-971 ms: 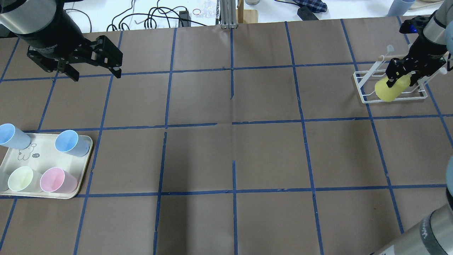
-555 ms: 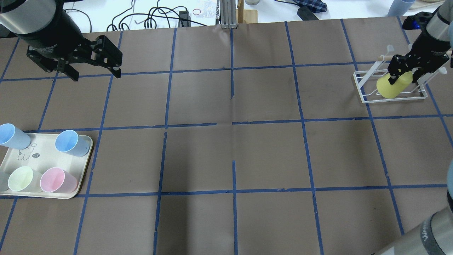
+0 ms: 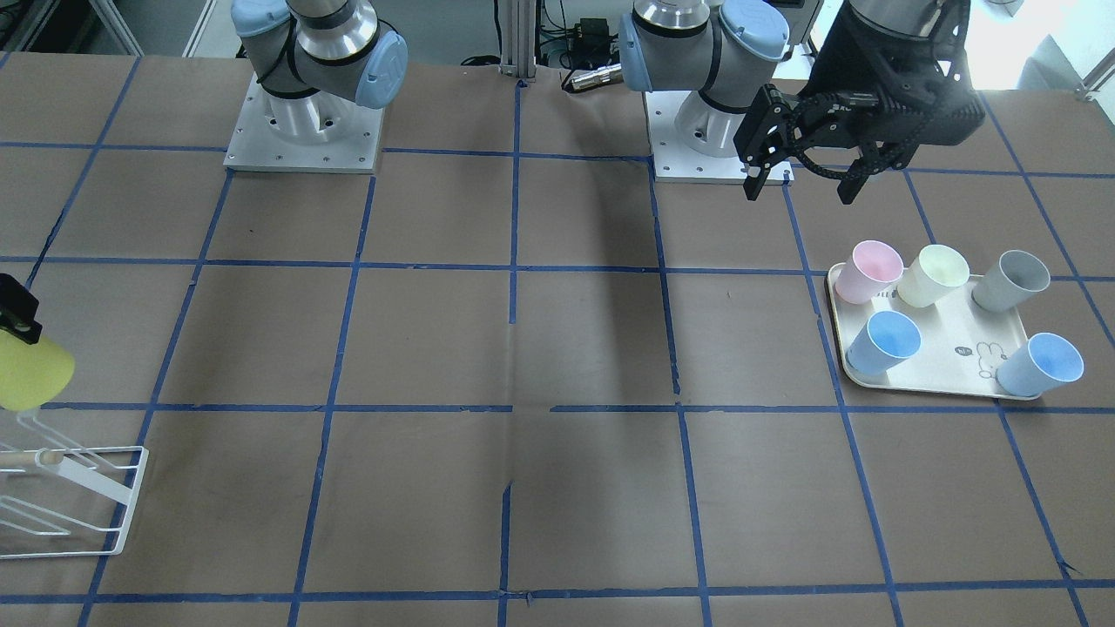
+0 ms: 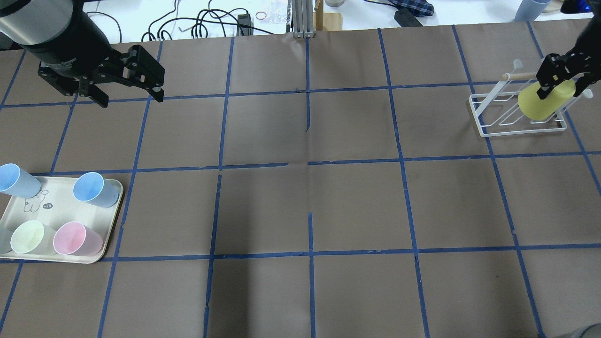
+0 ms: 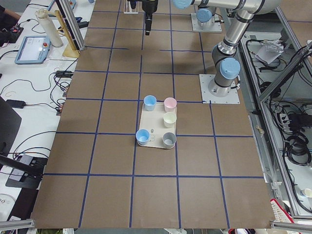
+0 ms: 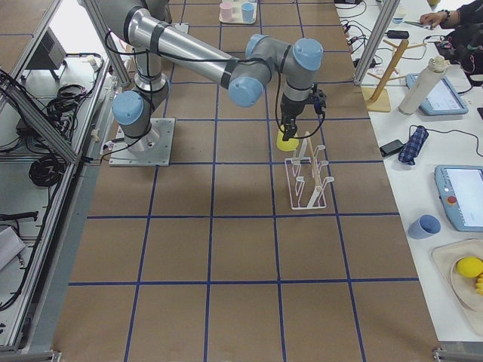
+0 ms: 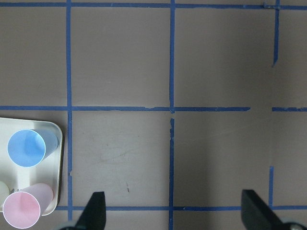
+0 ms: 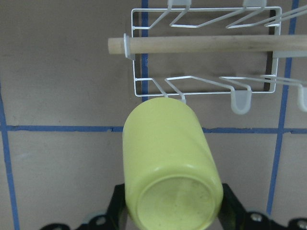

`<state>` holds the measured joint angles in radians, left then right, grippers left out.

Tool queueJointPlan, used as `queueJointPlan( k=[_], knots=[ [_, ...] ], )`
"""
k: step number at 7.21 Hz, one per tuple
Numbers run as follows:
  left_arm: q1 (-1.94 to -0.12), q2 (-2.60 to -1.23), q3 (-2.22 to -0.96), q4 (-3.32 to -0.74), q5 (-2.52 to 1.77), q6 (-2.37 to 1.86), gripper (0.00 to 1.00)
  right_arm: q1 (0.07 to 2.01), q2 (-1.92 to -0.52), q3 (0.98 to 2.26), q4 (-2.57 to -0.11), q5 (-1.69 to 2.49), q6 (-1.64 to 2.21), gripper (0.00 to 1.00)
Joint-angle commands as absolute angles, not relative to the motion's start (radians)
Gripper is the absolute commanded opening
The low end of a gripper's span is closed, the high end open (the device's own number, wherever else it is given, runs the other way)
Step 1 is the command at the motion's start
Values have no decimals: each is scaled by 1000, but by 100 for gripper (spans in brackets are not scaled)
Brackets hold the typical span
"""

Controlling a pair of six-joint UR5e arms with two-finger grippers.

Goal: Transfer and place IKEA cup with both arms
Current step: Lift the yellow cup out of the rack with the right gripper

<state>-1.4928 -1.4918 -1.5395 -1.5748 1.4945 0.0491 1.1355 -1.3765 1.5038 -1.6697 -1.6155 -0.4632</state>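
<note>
The right fingers (image 8: 118,211) are clamped on the yellow-green cup (image 8: 168,158), one black finger on each side near its base. The cup lies tilted in the grip, base toward the wrist and open end pointing away and down. It hangs in the air over the robot-side edge of a white wire rack (image 4: 479,115), at the far right of the surface (image 4: 310,202). Its open end sits just in front of one wire prong, and contact there cannot be judged. A wooden rod (image 8: 192,44) runs across the top of the rack, beyond the cup. The right arm (image 6: 196,56) reaches out low from its base to this spot. The left fingers (image 4: 155,89) stand wide apart and hold nothing, hanging above bare brown paper with blue tape lines. The left arm (image 4: 47,28) hovers near the far left corner, well apart from the cup. Nearer the robot on that side, a cream tray (image 4: 117,211) rests on the surface. It carries two blue cups (image 4: 91,188), a pink cup (image 4: 75,238), a pale yellow cup (image 4: 28,237) and a grey cup (image 3: 1015,279), all upright.
</note>
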Motion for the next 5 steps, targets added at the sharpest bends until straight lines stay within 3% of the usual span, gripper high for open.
queueJointPlan(
  k=[1, 3, 5],
  knots=[
    [-1468, -1493, -1526, -1578, 1444, 45, 100, 1137, -1512, 1503, -1509, -1602, -459, 42],
    [-1421, -1471, -1551, -1682, 1296, 48, 100, 1137, -1578, 1505, -1334, -1444, -453, 42],
    [-1259, -1450, -1569, -1860, 1124, 164, 100, 1137, -1566, 1522, -1173, -1149, -466, 41]
  ],
)
